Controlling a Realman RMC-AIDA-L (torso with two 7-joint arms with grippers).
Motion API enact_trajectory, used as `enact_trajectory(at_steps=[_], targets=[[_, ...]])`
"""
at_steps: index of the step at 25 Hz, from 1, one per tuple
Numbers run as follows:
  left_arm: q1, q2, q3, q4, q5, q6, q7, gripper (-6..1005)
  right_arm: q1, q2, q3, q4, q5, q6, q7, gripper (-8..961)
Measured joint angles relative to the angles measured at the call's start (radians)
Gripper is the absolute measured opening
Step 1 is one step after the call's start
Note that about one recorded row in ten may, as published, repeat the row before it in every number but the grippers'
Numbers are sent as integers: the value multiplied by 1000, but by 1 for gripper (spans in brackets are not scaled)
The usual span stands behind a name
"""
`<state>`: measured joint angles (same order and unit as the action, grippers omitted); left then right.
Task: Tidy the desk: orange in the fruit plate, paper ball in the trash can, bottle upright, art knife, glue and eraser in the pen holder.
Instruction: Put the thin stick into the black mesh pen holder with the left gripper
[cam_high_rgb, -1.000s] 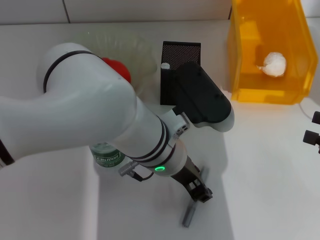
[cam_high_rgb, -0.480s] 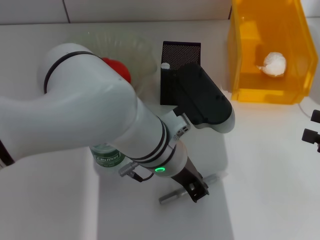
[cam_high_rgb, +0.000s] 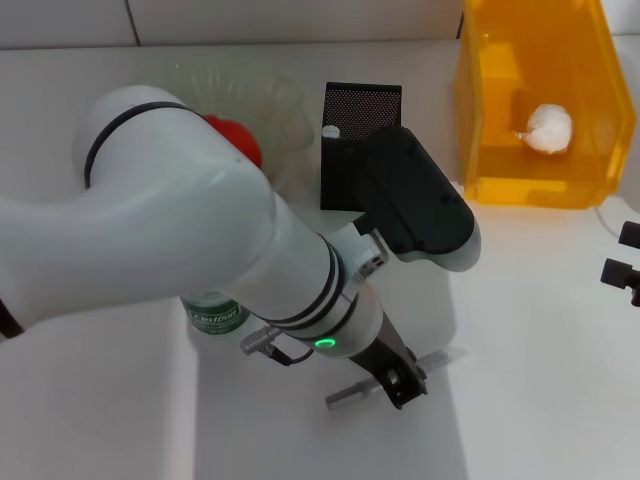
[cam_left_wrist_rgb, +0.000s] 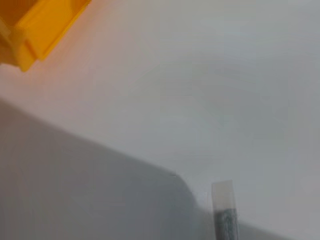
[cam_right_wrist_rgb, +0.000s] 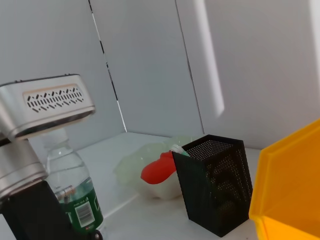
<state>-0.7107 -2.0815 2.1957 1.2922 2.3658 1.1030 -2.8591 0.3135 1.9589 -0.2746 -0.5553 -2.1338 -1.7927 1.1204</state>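
Note:
My left gripper (cam_high_rgb: 403, 385) is shut on the grey art knife (cam_high_rgb: 440, 358), holding it level on the desk in front of the pen holder (cam_high_rgb: 362, 110). The knife's tip (cam_left_wrist_rgb: 225, 210) shows in the left wrist view. The orange (cam_high_rgb: 235, 140) lies in the fruit plate (cam_high_rgb: 275, 100). The paper ball (cam_high_rgb: 549, 128) rests inside the trash can (cam_high_rgb: 500, 150). Behind my left arm the bottle (cam_high_rgb: 215, 312) stands upright. A small white cap (cam_high_rgb: 330, 131) shows at the holder's corner. The eraser is out of view. My right gripper (cam_high_rgb: 625, 255) stays open at the right edge.
My bulky left arm (cam_high_rgb: 200, 230) covers the middle of the desk. The right wrist view shows the bottle (cam_right_wrist_rgb: 72, 190), orange (cam_right_wrist_rgb: 159, 167), plate (cam_right_wrist_rgb: 131, 170) and pen holder (cam_right_wrist_rgb: 217, 190) in a row beside the trash can (cam_right_wrist_rgb: 285, 195).
The art knife turned from nearly lengthwise to crosswise at my open left gripper, which has since shifted slightly right and closed on it. The right arm has not moved.

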Motion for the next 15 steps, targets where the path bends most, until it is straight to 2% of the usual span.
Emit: enact_trajectory(at_steps=[5, 9, 10, 11, 15], targets=[[51, 3, -29, 78, 1, 0, 40, 150, -2, -2, 1, 11, 0, 1, -5, 611], [134, 4, -88, 160, 1, -26, 96, 151, -6, -4, 14, 11, 0, 1, -5, 611], [134, 4, -88, 160, 1, -26, 96, 147, -6, -4, 14, 11, 0, 1, -5, 611], [200, 5, -129, 208, 1, -67, 141, 144, -7, -3, 18, 11, 0, -2, -5, 611], [292, 6, -190, 279, -6, -118, 202, 144, -9, -1, 26, 11, 0, -7, -3, 611]])
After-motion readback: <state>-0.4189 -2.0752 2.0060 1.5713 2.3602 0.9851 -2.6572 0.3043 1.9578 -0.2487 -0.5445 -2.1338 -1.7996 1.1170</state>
